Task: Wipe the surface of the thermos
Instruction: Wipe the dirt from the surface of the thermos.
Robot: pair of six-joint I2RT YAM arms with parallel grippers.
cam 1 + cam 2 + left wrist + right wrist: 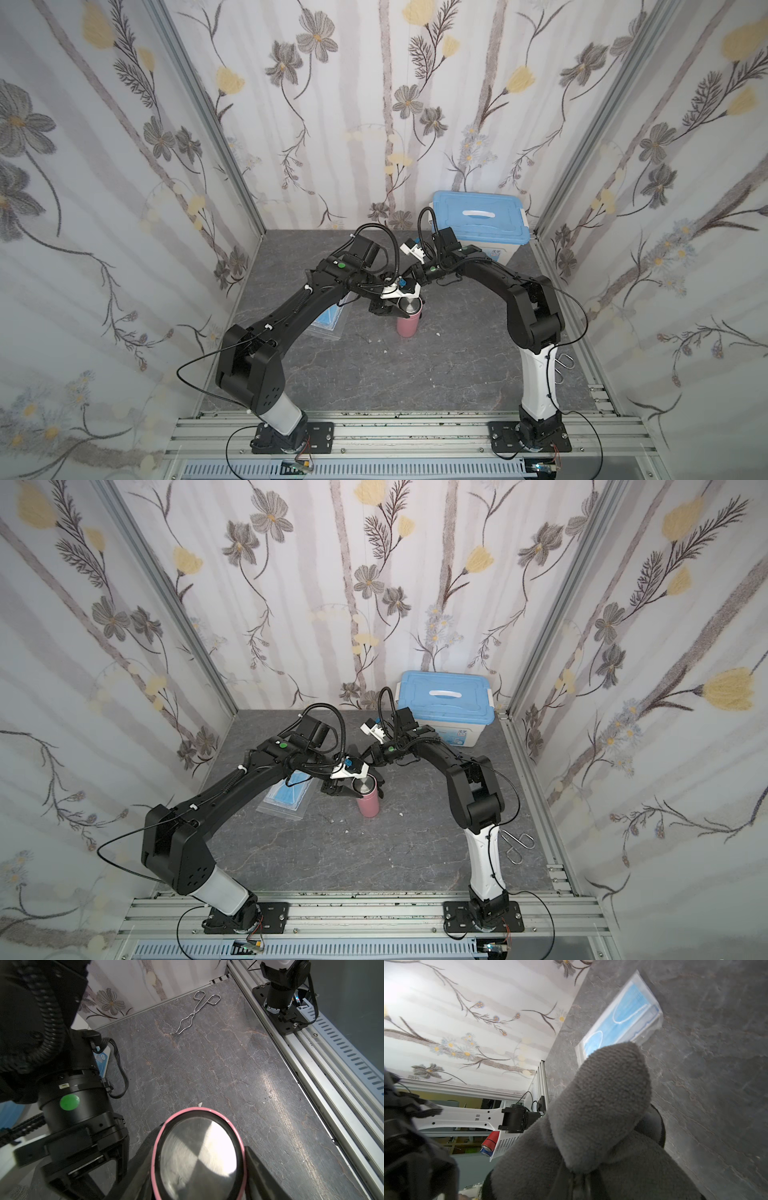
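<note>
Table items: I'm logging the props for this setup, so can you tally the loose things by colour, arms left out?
Pink: 1, the thermos
Blue: 2, the lid of the white storage box and the bagged face masks
Grey: 1, the cloth held in the right pincer
Silver: 1, the metal tongs
Total: 5

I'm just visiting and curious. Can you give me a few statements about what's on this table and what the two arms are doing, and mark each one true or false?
1. The pink thermos stands upright. True.
2. The left gripper is closed around the thermos near its cap. True.
3. The right gripper holds a yellow sponge. False: the right gripper holds a grey cloth.
4. The metal tongs lie inside the storage box. False: they lie on the table; the blue-lidded box is closed.
5. A packet of blue face masks lies on the table. True.
</note>
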